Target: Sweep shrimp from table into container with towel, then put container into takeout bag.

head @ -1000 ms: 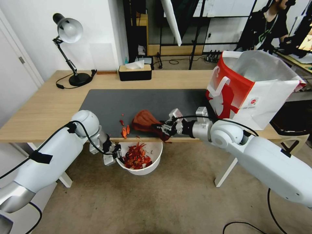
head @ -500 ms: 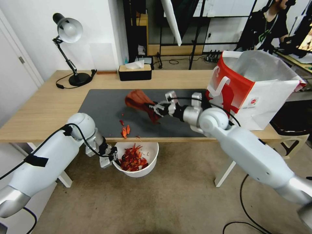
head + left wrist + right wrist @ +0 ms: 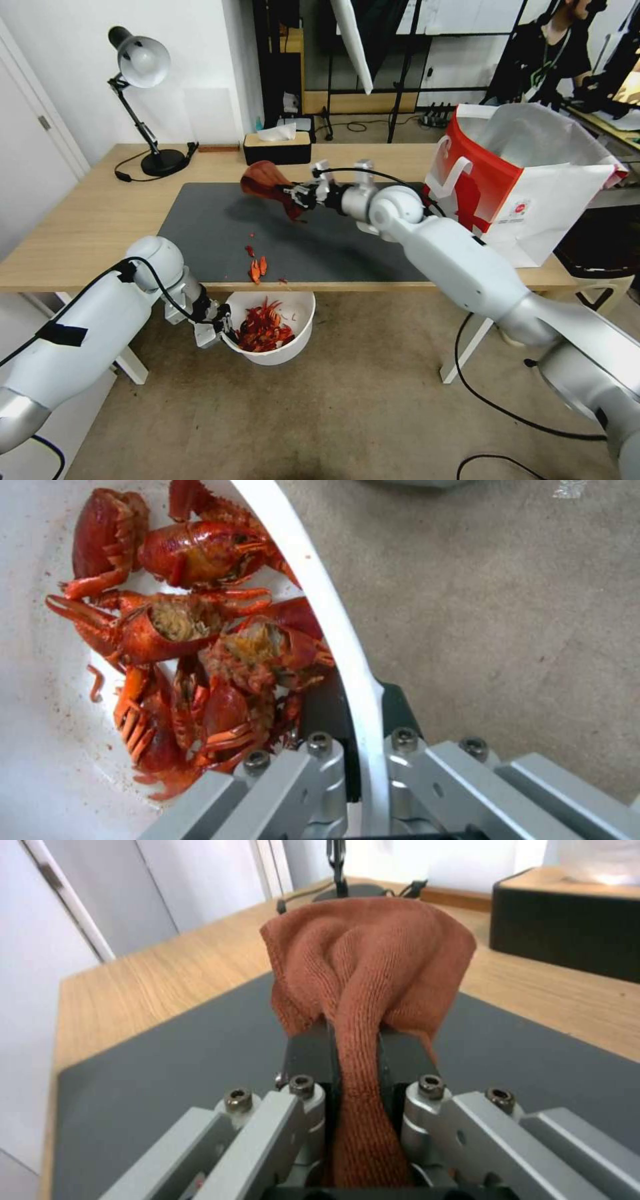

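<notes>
The right gripper [image 3: 293,195] is up over the far half of the dark mat [image 3: 333,227], pinching the towel [image 3: 263,181] tight between its fingers [image 3: 308,1055], and the rust-red cloth bunches out past them, lifted clear of the counter [image 3: 87,220], near the black tissue box [image 3: 277,148]. Down below the counter's near edge, the left gripper [image 3: 222,325] is clamped on the rim of the container [image 3: 280,347], one finger inside and one outside the white wall, holding the bowl above the floor. The bowl carries a heap of shrimp [image 3: 261,328], red claws and shells piled against the side nearest the gripper. A few shrimp pieces [image 3: 256,267] lie on the mat close to the near edge. The takeout bag [image 3: 513,180] stands open at the counter's right end, well apart from the bowl.
</notes>
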Available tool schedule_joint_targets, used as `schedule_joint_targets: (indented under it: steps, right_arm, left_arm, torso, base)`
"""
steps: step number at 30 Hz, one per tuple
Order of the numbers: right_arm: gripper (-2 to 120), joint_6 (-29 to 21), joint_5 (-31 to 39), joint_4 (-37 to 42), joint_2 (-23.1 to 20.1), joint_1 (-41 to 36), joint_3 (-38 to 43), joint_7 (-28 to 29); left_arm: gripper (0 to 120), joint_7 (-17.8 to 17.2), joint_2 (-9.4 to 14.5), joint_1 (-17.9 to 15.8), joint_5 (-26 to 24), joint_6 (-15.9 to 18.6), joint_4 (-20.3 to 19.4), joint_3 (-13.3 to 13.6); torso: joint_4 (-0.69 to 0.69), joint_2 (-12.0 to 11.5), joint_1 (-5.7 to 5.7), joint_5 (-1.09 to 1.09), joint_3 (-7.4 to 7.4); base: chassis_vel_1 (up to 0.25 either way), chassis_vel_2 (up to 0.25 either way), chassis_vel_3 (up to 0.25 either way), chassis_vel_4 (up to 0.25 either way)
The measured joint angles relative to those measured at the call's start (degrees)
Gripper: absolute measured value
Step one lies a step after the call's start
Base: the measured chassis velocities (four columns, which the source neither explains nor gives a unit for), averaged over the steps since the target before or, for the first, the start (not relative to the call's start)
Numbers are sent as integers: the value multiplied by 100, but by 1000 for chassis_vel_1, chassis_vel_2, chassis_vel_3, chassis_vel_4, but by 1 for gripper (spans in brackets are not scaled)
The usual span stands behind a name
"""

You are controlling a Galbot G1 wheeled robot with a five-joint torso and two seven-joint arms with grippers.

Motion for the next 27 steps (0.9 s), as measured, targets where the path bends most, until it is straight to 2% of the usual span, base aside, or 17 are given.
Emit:
schedule_joint_targets:
  steps: [5,15,27]
  right_arm:
    - [8,-2,-171,-305,144,142,-235,-70]
    - [8,-54,-380,-437,219,106,-400,-116]
    - [8,-257,-627,-382,104,-55,-629,-200]
  left_arm:
    - [0,0,99,-2,-6,0,72,-73]
    - [0,0,289,-72,5,0,87,-115]
    - [0,0,336,31,8,0,-22,-247]
  torso:
    - [0,0,0,1,0]
    - [-1,0,0,1,0]
    - [0,0,0,1,0]
  base:
    - [0,0,0,0]
    - [0,0,0,0]
    - [0,0,0,0]
